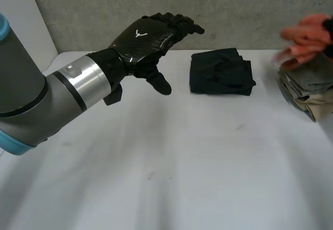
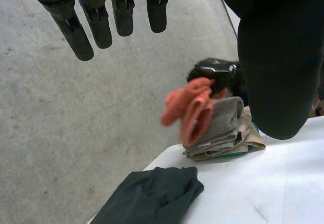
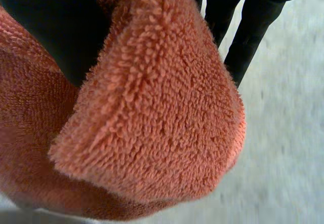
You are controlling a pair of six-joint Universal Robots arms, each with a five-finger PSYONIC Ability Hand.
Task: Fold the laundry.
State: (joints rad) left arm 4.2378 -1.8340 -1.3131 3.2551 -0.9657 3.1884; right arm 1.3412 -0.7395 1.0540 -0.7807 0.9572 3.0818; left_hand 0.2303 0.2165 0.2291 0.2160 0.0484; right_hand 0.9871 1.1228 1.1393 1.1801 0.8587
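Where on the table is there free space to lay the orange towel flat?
The table is barest in its near half, in front of the black folded garment. A narrower gap lies between that garment and the folded stack. Crowded: the right edge, where the right hand holds the orange towel over the stack.

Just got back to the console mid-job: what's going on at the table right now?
The right robot hand is gripping an orange terry towel and holding it up by the stack of folded clothes near the right edge of the white table. The left robot hand is raised over the table with its fingers straight, holding nothing. A dark folded garment lies on the table between the left robot hand and the stack, with neither hand touching it.
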